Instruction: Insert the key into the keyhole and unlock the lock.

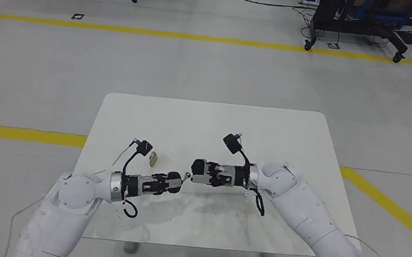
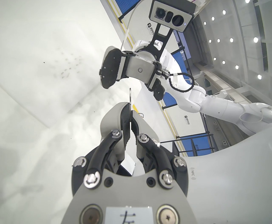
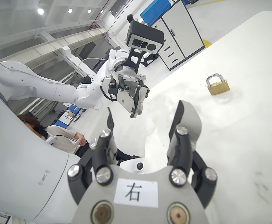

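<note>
Pale grey floor (image 1: 197, 68), yellow floor lines (image 1: 200, 37), white table (image 1: 295, 137), grey drawer cabinet (image 3: 184, 36), ceiling spotlights (image 2: 255, 39)

Noted brass-yellow body and silver shackle on the padlock (image 3: 218, 86), left of centre on the plain white table (image 1: 280, 136). Recorded a silver key (image 3: 140, 108). Found grey fingers with black pads on left gripper (image 2: 130, 110) and right gripper (image 1: 196, 166). Logged yellow lines (image 1: 200, 37) across the pale grey floor (image 1: 211, 77).

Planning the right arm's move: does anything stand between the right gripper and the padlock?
Nothing visible does: only bare table lies between the open right gripper and the padlock. The left gripper, holding the key, is off to one side.
</note>
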Available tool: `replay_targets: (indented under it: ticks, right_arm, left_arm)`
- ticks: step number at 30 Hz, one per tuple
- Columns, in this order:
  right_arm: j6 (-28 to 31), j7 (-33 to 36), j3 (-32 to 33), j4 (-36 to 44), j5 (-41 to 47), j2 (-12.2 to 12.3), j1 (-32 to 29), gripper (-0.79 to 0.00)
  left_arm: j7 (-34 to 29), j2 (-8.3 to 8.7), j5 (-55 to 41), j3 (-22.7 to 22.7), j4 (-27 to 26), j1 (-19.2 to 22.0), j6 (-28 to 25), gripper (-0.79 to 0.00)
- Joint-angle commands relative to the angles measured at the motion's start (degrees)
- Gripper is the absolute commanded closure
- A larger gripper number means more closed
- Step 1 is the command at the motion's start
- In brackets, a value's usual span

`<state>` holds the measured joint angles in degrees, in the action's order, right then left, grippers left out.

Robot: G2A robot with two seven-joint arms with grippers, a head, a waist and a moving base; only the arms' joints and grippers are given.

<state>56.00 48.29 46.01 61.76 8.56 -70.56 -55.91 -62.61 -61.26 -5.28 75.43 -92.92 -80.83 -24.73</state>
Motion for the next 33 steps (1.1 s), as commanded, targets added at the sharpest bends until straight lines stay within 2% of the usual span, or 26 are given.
replay_targets:
  ticks: [1,2,6,9,14,17,33]
  right_arm:
    - [-0.01,0.01,-1.66,-0.35,2.1,0.21,0.71,-0.215]
    - [-0.04,0.04,-2.63,-0.52,3.2,0.34,1.17,-0.191]
    - [0.05,-0.05,-6.21,-1.58,5.67,0.95,3.11,-0.172]
    - [0.16,-0.16,-8.29,-2.59,6.92,1.34,4.52,-0.092]
    - [0.86,-0.86,-11.59,-3.28,8.71,1.87,6.21,-0.068]
    - [1.38,-1.37,-13.58,-3.43,9.74,2.1,7.05,0.0]
    - [2.0,-2.0,-20.82,-2.61,16.21,4.0,9.8,0.0]
  left_arm:
    - [0.0,0.06,0.57,-0.34,-0.06,0.14,0.01,0.0]
    - [0.2,0.09,0.7,-0.46,-0.06,0.15,0.01,0.0]
    - [0.43,0.25,0.91,-0.82,-0.19,0.17,-0.1,0.0]
    - [0.63,0.39,0.91,-0.95,-0.36,0.13,-0.28,0.0]
    - [1.32,0.6,1.04,-1.08,-0.5,-0.02,-0.67,0.0]
    - [1.42,0.74,1.12,-1.18,-0.59,-0.04,-0.81,0.0]
    - [3.19,1.43,1.56,-1.23,-0.67,-0.02,-1.1,0.0]
